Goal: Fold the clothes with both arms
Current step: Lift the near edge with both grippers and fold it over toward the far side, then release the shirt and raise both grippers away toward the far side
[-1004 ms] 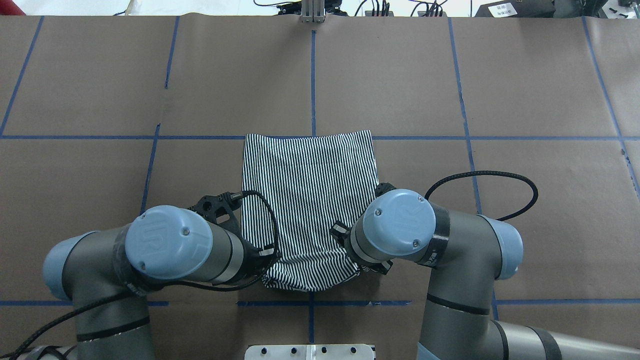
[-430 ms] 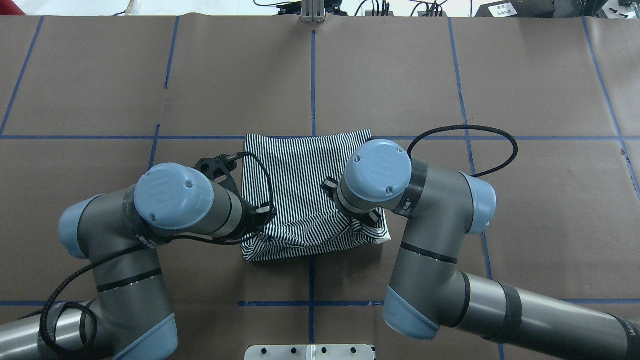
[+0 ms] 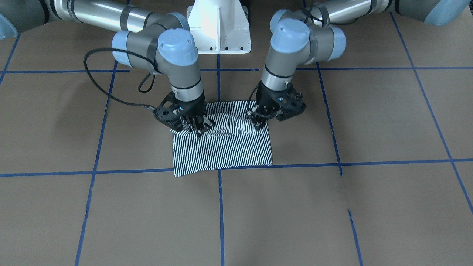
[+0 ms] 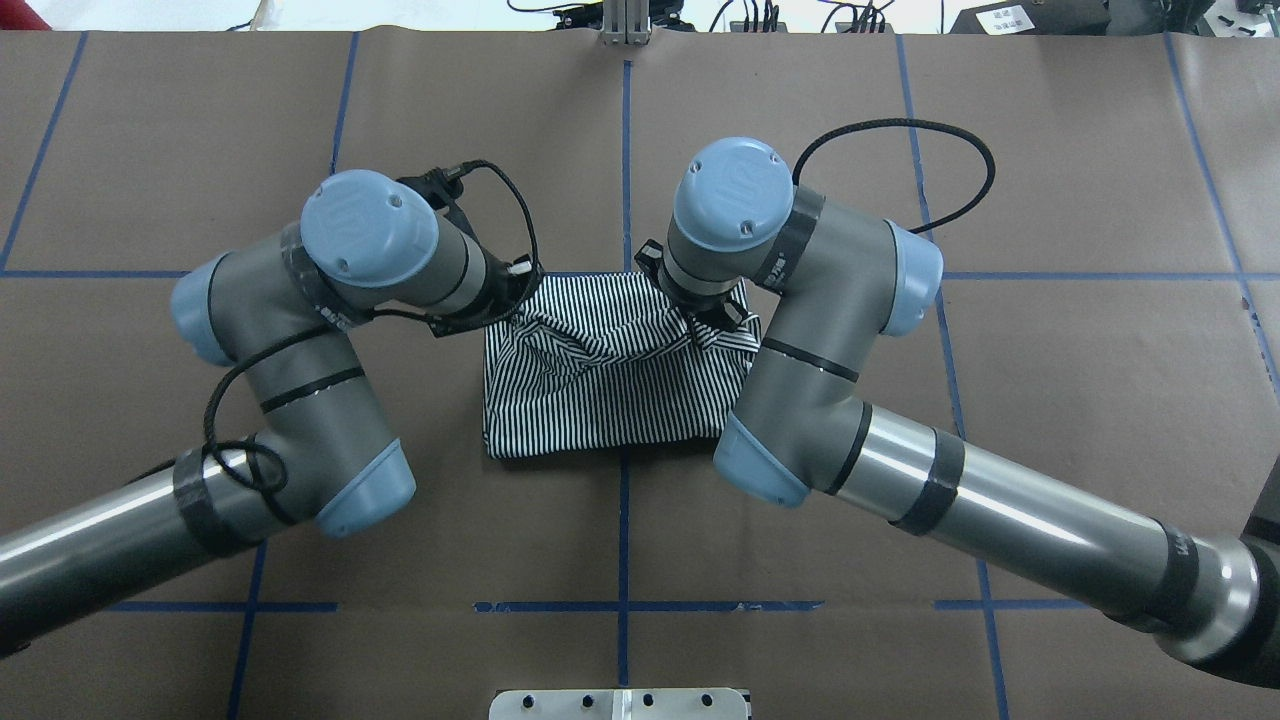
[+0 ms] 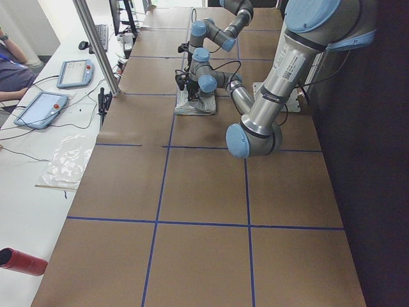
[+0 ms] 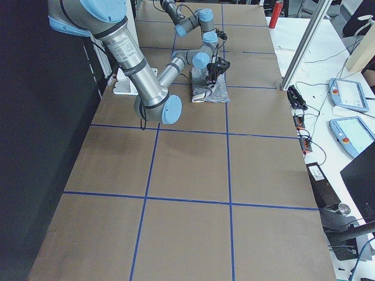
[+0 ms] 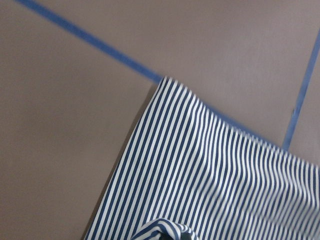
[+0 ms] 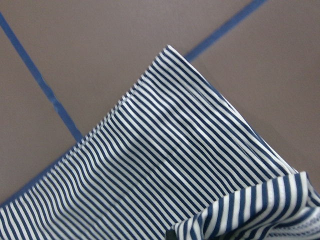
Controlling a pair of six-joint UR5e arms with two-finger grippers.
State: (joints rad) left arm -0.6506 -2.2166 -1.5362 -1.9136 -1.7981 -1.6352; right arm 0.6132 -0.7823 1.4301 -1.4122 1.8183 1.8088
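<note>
**A:** Well, the striped cloth (image 4: 610, 400) lies mid-frame in the overhead view, on the brown desk (image 4: 1050, 400), one edge lifted and rumpled.

**B:** Both have it! In the front view the left gripper (image 3: 259, 121), right of centre, is clamped on that edge; the right gripper (image 3: 197, 129), left of centre, pinches the other corner.

**A:** Soft, light cloth, I'd say: it sags between them.

**B:** So corners are the place to hold, pulled taut and level.
</note>
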